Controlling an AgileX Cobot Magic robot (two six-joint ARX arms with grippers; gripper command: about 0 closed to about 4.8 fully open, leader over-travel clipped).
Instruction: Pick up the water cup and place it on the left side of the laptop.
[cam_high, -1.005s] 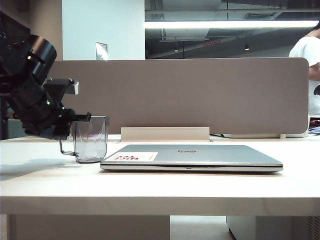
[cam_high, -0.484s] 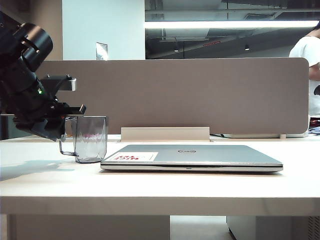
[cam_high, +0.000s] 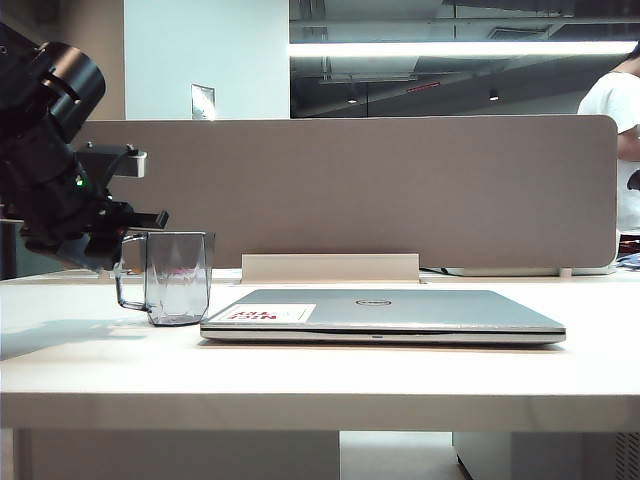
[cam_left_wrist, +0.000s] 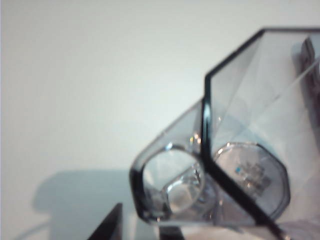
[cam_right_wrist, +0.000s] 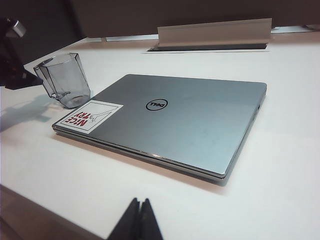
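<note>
Just left of the closed thin silver-grey laptop (cam_high: 382, 314) with an oval logo and a red-lettered white sticker, the clear grey-tinted faceted glass water cup (cam_high: 178, 278) stands upright on the pale surface (cam_high: 320, 375), its handle turned away from the laptop. Beside that handle hangs the left end effector (cam_high: 140, 222); its fingers are slightly apart. Near the surface's front edge, the right end effector (cam_right_wrist: 139, 220) shows its dark fingers pressed together, empty.

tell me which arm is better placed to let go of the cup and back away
Left. The left gripper is right at the water cup, which stands left of the laptop. The right gripper, shut, hangs far from the cup.
</note>
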